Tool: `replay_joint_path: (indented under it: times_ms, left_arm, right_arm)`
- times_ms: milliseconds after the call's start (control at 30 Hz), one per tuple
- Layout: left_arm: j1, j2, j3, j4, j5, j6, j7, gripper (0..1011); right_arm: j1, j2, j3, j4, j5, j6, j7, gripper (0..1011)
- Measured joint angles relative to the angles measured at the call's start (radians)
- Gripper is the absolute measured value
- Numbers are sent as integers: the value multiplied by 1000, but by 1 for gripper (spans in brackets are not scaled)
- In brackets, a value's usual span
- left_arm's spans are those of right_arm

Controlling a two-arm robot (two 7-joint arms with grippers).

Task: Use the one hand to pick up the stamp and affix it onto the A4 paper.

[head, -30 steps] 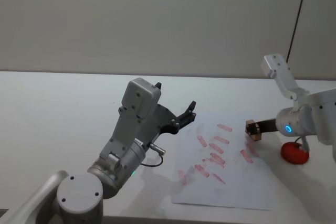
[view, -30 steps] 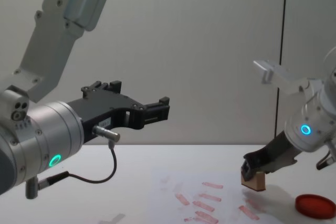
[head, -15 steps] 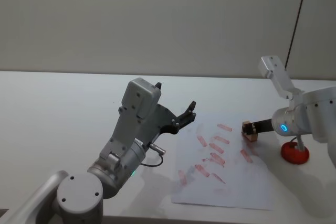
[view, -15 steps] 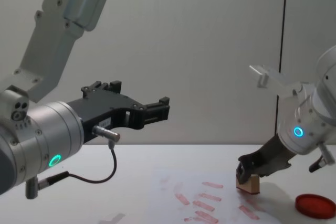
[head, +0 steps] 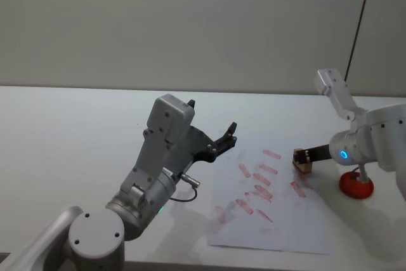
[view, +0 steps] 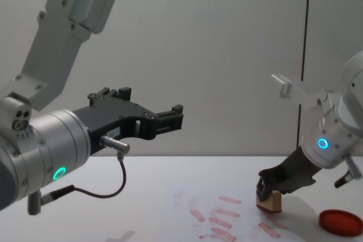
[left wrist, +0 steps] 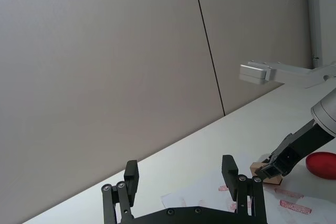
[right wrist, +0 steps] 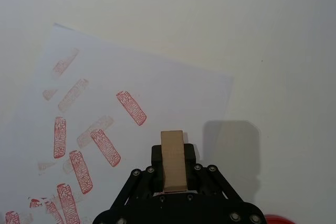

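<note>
Left pincer (head: 222,139) is nearest, parked raised over the bench (head: 76,125) left of the sheet, its 2 fingers apart and empty, same as 1 s ago. Beyond it the A4 paper (head: 279,220) lies flat on the bench, with roughly 10 red prints already on it.

At the sheet's far right part, the right pincer (head: 301,157) is clamped on the stamp (head: 303,164), reaching in from the right. Change: 1 s ago the stamp was already low over the sheet's right edge. It has since hardly moved, and in the chest view it now sits low at paper level (view: 270,201). The right wrist view puts the block (right wrist: 172,160) over a blank patch near the sheet's edge, right of the existing prints. Cannot tell if its face is touching the paper yet.

Judgement: pick-up is done and this is the pressing step, so a firm downward press then a straight lift should follow. Risk: a print partly off the sheet's edge.

The ink pad (head: 355,185) sits on the bench just right of the sheet.
</note>
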Motion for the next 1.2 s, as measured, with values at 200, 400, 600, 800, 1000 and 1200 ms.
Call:
replay_joint_path:
  times_ms: [200,400,600,800,1000,1200]
  left_arm:
    - [0,0,0,0,0,0,0,1002]
    - [0,0,0,0,0,0,0,1002]
    - [0,0,0,0,0,0,0,1002]
    - [0,0,0,0,0,0,0,1002]
    - [0,0,0,0,0,0,0,1002]
    - [0,0,0,0,0,0,0,1002]
  right_arm:
    - [4,0,1,7,-3,4,3,217]
    - [5,-1,2,10,-7,9,5,217]
    - [5,-1,2,12,-11,11,5,217]
    - [0,0,-1,9,-17,8,6,217]
    - [-13,3,-4,-3,-22,1,6,217]
    - [-29,7,-6,-17,-24,-9,6,217]
